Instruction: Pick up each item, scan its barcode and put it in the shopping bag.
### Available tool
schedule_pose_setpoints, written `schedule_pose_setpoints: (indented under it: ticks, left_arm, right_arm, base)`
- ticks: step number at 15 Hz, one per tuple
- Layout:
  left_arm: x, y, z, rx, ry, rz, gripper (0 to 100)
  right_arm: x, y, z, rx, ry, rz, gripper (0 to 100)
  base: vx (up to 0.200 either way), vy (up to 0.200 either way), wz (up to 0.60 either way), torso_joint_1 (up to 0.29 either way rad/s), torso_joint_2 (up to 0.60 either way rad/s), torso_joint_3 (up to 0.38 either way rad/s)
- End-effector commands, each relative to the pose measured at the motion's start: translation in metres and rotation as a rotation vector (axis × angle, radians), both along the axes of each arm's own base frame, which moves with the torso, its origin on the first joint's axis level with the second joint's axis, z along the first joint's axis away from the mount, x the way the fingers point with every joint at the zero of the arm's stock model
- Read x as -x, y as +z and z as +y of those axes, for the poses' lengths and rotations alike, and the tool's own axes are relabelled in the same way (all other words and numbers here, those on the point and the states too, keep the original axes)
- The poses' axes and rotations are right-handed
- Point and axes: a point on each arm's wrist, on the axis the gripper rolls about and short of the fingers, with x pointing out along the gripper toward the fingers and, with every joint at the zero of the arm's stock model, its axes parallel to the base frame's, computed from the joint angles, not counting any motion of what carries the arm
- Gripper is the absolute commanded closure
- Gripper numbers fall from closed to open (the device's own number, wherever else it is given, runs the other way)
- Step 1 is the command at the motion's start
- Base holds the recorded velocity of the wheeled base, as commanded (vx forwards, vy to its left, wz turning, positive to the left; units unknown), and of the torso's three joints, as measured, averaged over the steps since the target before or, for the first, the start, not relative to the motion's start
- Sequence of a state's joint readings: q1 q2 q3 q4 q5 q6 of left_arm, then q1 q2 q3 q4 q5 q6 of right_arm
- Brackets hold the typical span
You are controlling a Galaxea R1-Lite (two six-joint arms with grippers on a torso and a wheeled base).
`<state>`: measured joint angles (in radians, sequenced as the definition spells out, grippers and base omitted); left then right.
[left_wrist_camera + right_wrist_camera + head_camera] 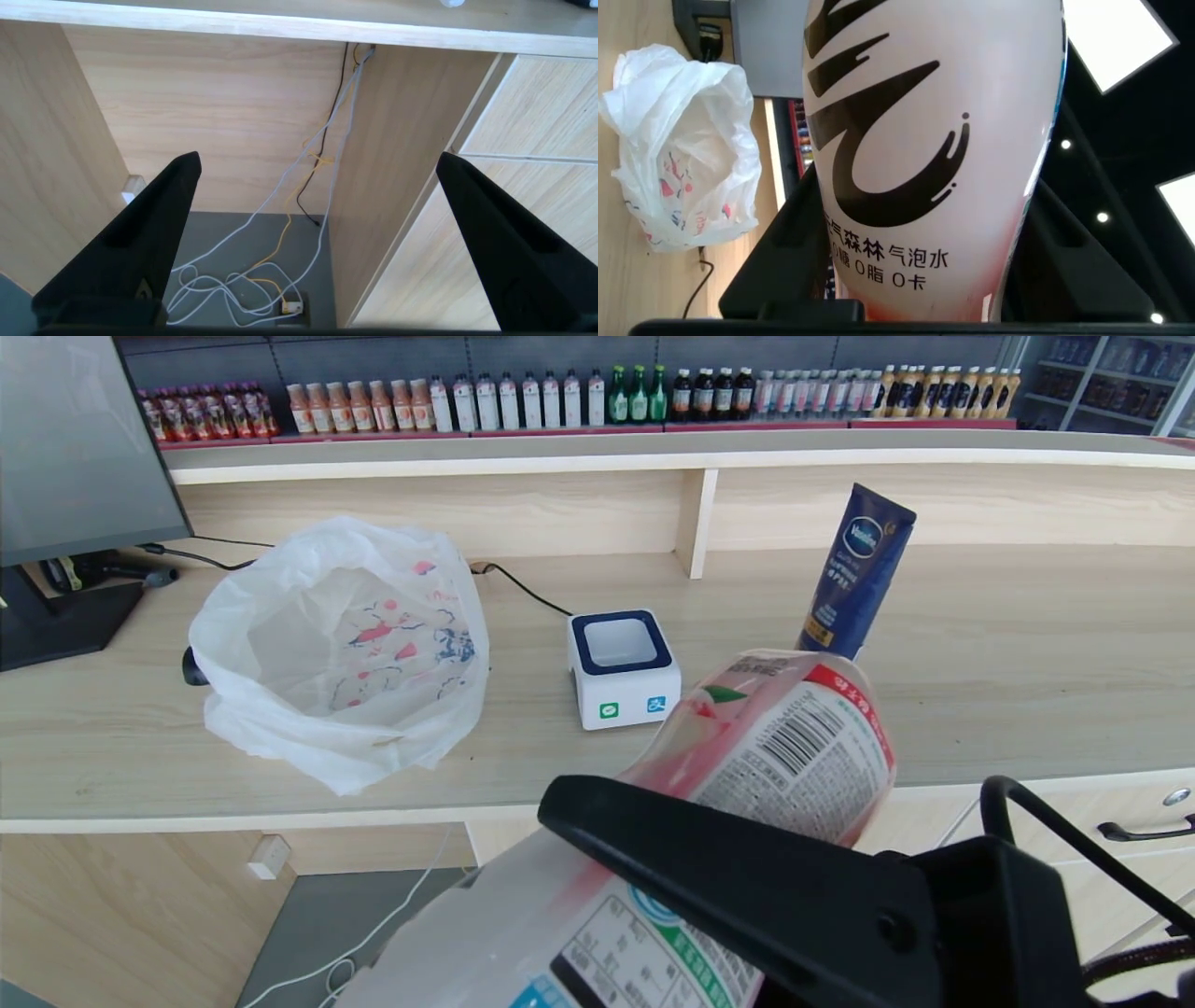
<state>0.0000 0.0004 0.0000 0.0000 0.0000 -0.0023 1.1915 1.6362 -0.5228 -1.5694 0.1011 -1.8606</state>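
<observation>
left claw (318, 163) is held in front of the counter's edge, fingers wide apart, nothing between them. on the counter, from the left, come the shopping bag (341, 653) with open mouth, then the scanner (621, 695), its window (621, 644) looking up. right claw (644, 887) is closed around the bottle (738, 747) and holds it in the air, in front of the scanner and a little to its right. i judge the scan is the step now. the barcode (803, 737) looks up to my head, so i should roll the wrist until it faces the window, bring it above, and hold steady. the bottle lies across my fingers, gripped near the middle, and its barcode end sticks out free toward the counter. the blue tube (854, 574) stands further right.
</observation>
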Motion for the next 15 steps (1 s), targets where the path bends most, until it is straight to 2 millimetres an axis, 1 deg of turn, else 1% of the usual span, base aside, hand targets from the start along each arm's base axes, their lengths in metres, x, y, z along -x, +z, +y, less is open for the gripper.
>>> schedule_pose_setpoints:
  ticks: [1,8,12,14,15]
  left_arm:
    - [0.0,0.0,0.0,0.001,0.0,0.0,0]
    - [0.0,0.0,0.0,0.001,0.0,0.0,0]
    - [0.0,0.0,0.0,0.001,0.0,0.0,0]
    - [0.0,0.0,0.0,0.001,0.0,0.0,0]
    - [0.0,0.0,0.0,0.001,0.0,0.0,0]
  right_arm:
    - [0.0,0.0,0.0,0.001,0.0,-0.001,100]
    - [0.0,-0.002,0.0,0.002,0.007,0.018,100]
    - [-0.007,-0.005,-0.003,-0.051,0.086,0.251,100]
    - [-0.007,-0.007,-0.004,-0.063,0.111,0.316,100]
    - [-0.007,-0.012,-0.006,-0.061,0.131,0.372,100]
  base:
    - [0.0,0.0,0.0,0.0,0.0,0.0]
    - [0.0,0.0,0.0,0.0,0.0,0.0]
    - [0.0,0.0,0.0,0.0,0.0,0.0]
    - [0.0,0.0,0.0,0.0,0.0,0.0]
    - [0.0,0.0,0.0,0.0,0.0,0.0]
